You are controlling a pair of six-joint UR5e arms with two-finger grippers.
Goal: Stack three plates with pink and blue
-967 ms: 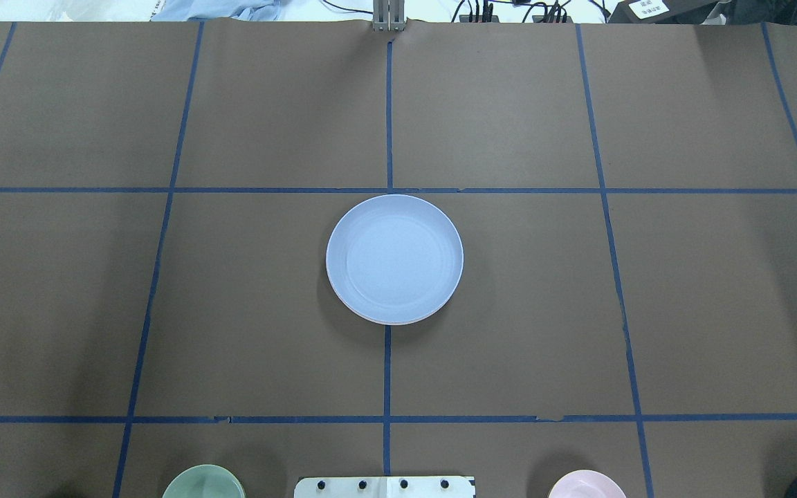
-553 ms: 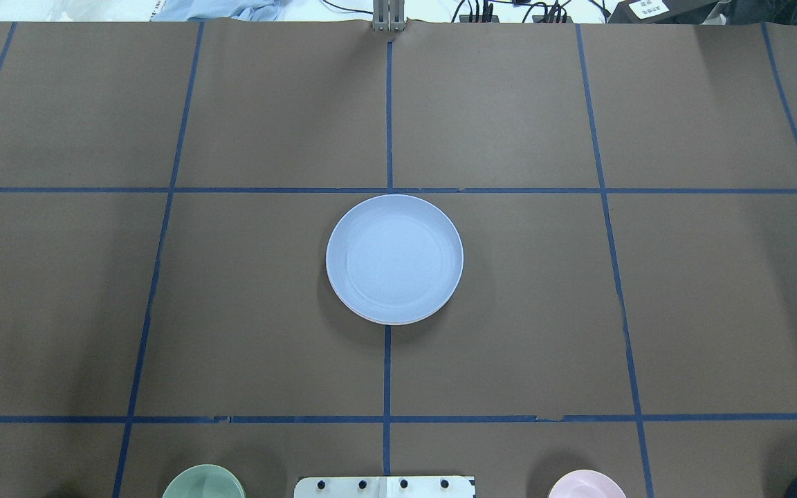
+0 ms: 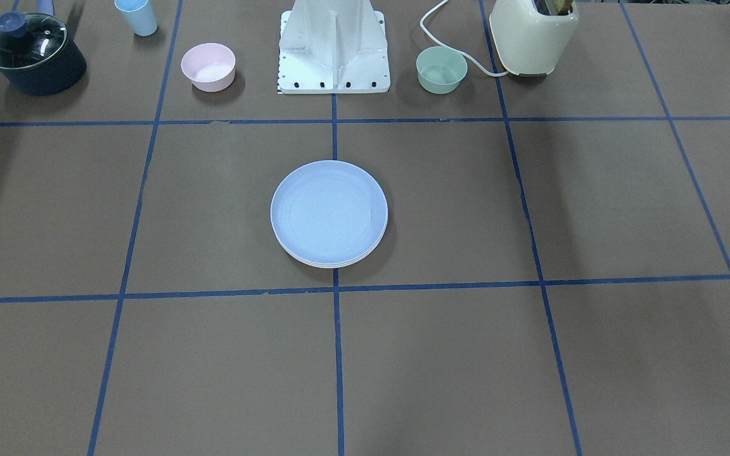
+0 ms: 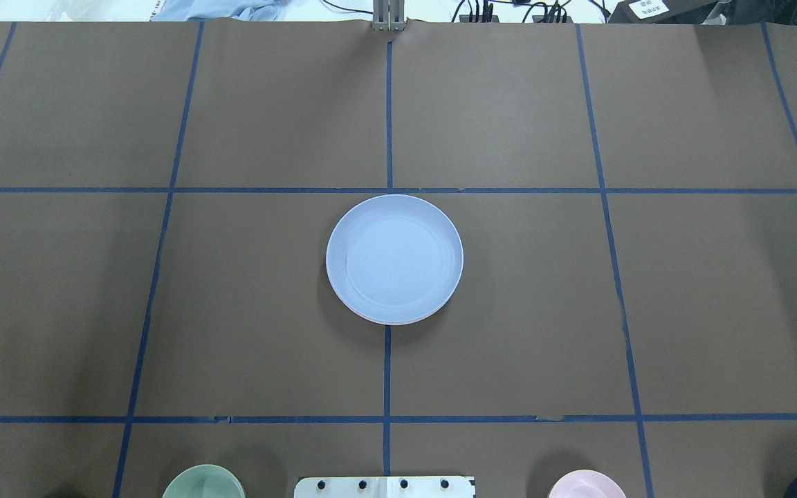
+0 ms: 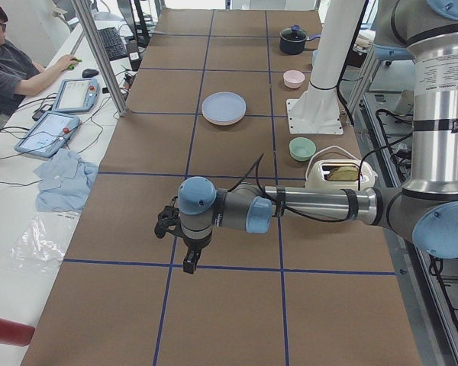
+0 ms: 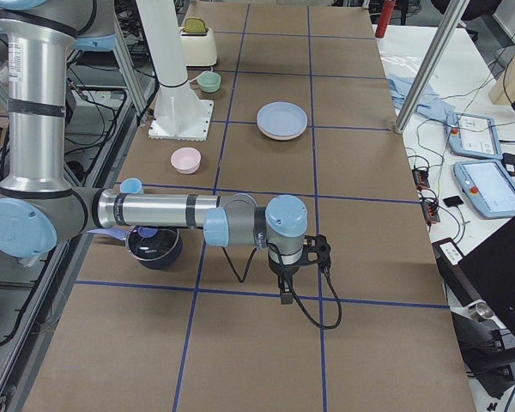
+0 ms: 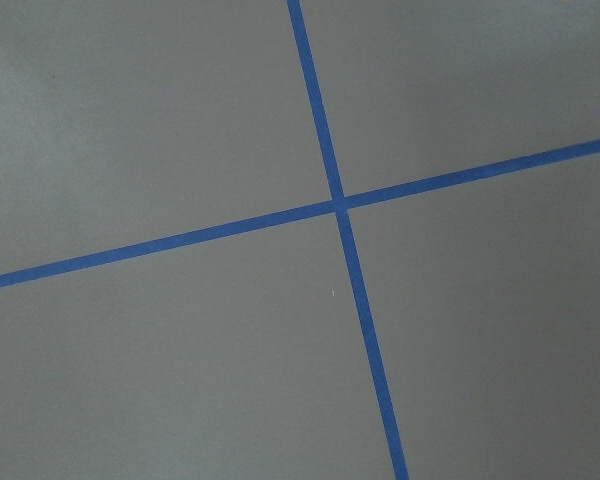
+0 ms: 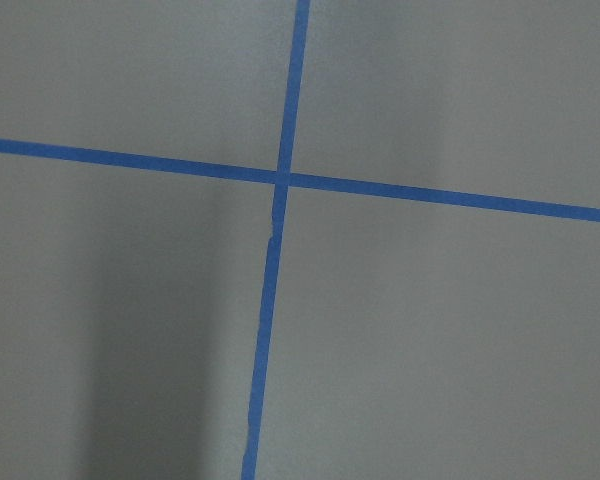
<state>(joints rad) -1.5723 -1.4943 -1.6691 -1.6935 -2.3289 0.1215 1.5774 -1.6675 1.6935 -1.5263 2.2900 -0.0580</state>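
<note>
The light blue plate [image 4: 394, 259] lies at the table's middle on top of a stack; it also shows in the front view [image 3: 329, 212]. A thin pinkish rim [image 4: 398, 322] of a plate shows under its edge, and pale rims [image 3: 333, 263] show in the front view. I cannot make out the cream plate. My left gripper [image 5: 189, 263] hangs over a tape cross far from the stack, seen only in the left side view. My right gripper [image 6: 285, 296] hangs likewise at the other end of the table. I cannot tell whether either is open or shut. Both wrist views show only table and tape.
Along the robot's side stand a dark pot with glass lid [image 3: 32, 52], a light blue cup [image 3: 136, 16], a small pink bowl [image 3: 208, 65], the robot base [image 3: 334, 47], a green bowl [image 3: 441, 69] and a cream toaster [image 3: 533, 35]. An operator [image 5: 15, 69] sits beside the table.
</note>
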